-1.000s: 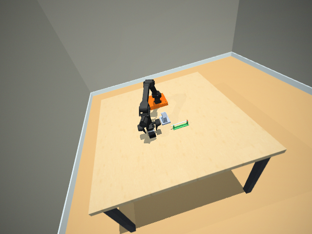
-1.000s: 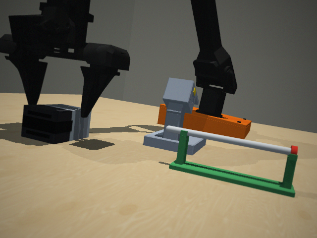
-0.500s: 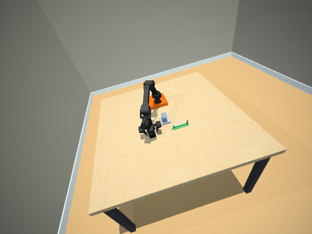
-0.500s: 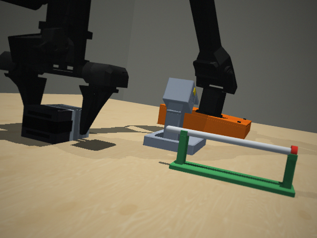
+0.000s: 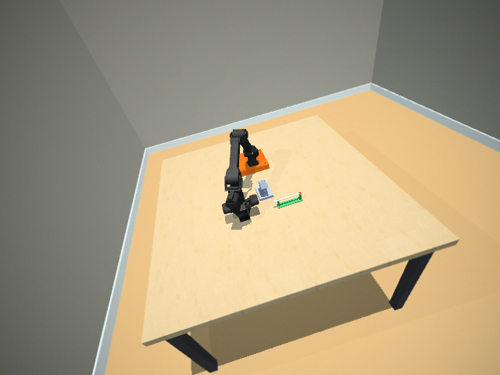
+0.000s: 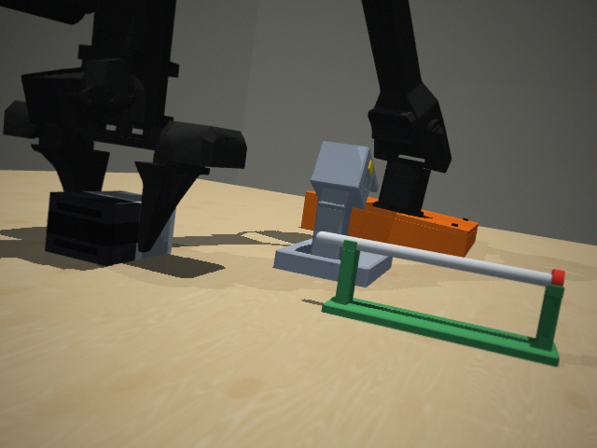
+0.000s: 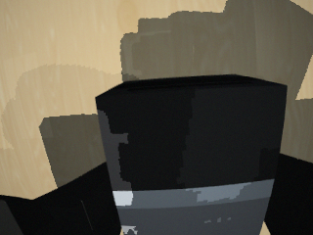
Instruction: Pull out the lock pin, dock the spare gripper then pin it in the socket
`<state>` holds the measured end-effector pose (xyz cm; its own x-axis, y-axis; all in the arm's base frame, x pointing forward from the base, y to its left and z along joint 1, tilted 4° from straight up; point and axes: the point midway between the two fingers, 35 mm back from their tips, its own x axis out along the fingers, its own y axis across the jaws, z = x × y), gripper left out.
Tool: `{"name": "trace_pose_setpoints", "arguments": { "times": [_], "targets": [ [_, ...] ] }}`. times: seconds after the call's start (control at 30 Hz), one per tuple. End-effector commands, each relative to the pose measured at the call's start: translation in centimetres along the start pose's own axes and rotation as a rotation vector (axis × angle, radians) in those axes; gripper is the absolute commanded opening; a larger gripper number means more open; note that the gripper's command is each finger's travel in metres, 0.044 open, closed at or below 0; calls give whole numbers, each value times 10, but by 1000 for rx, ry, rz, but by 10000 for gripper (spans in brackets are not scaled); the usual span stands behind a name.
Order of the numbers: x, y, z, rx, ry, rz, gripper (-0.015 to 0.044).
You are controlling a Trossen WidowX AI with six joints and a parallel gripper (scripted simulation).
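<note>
My gripper [image 5: 243,208] [image 6: 109,222] [image 7: 184,156] points down and is shut on the spare gripper [image 5: 244,217] [image 6: 91,226] [image 7: 196,132], a black block with a grey rear part, which sits on the table. In the wrist view one finger is against each side of it. Its spigot is hidden. The grey-blue mount [image 5: 265,195] [image 6: 340,163] stands to the right, its tilted socket head on a post, with a yellow mark on one side. The white lock pin [image 5: 287,198] [image 6: 434,258] with a red end lies across the two posts of the green rack [image 5: 291,202] [image 6: 443,329], out of the socket.
The orange base [image 5: 262,161] [image 6: 409,236] of the arm stands behind the mount. The rack is beside the mount, on the side away from my gripper. The table's [image 5: 282,262] front edge is far from these things.
</note>
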<state>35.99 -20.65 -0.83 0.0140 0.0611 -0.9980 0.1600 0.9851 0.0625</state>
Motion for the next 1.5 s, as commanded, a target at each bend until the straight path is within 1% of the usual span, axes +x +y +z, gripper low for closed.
{"name": "trace_pose_setpoints", "arguments": {
  "times": [0.0,0.07,0.2,0.33,0.5,0.57,0.73,1.47],
  "targets": [
    [1,0,0,4,1,-1,223],
    [1,0,0,4,1,-1,210],
    [-4,0,0,4,0,-1,105],
    [-21,0,1,4,0,-1,0],
    [-46,0,0,4,0,-1,0],
    [-49,0,0,4,0,-1,0],
    [-42,0,-1,-31,5,2,0],
    [-44,0,-6,-573,4,2,0]
  ]
}}
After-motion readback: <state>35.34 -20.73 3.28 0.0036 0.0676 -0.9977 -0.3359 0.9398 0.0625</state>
